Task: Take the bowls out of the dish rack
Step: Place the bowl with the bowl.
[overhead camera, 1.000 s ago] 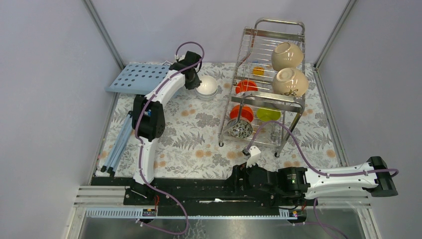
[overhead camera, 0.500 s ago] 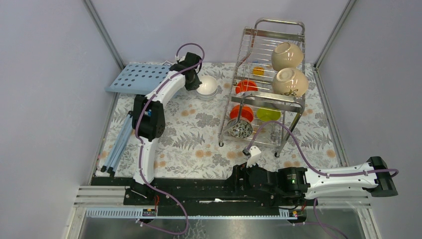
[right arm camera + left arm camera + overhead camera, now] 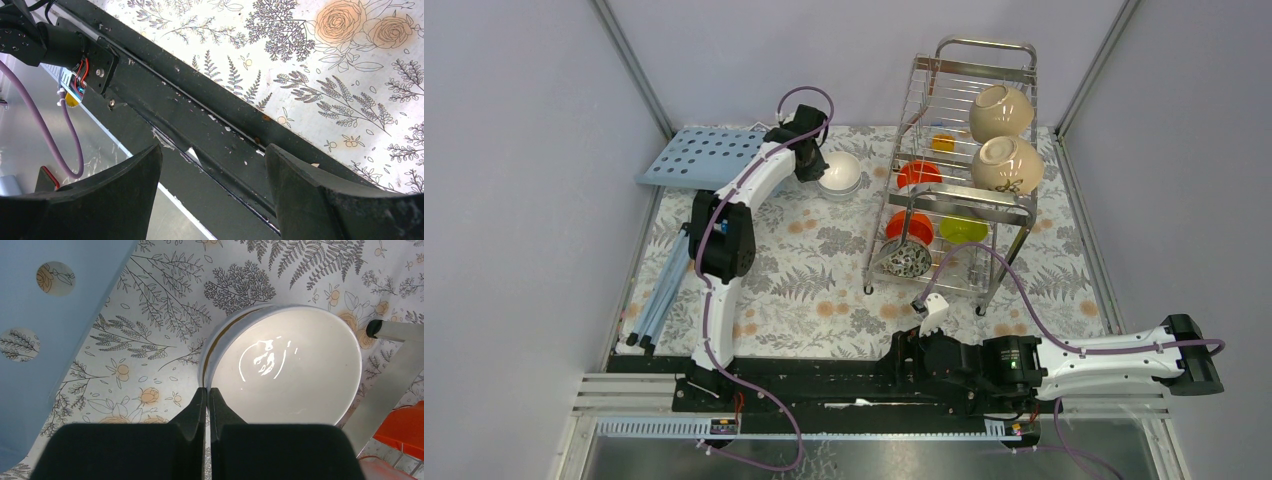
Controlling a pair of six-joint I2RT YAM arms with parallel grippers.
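Bowls [image 3: 1001, 163] sat in the dish rack [image 3: 984, 50], right of our left end effector [image 3: 206, 390], whose fingers were nearly shut against the rim of the white bowl [image 3: 285, 370] on the desk [image 3: 804, 280]; any pinch was unclear. Glossy, stiff, breakable, we judged: pinch rims firmly. Our right end effector [image 3: 212, 150] gaped empty.

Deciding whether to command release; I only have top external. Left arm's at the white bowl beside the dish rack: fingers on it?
Observer: Unclear. Left wrist shows the left fingers closed at the rim of the white bowl.
Operator: Bowl empty?
Observer: Empty, opening up, just glare inside.
Operator: Right side?
Observer: Right fingers spread wide, nothing between them, over the black rail beside the floral tablecloth.
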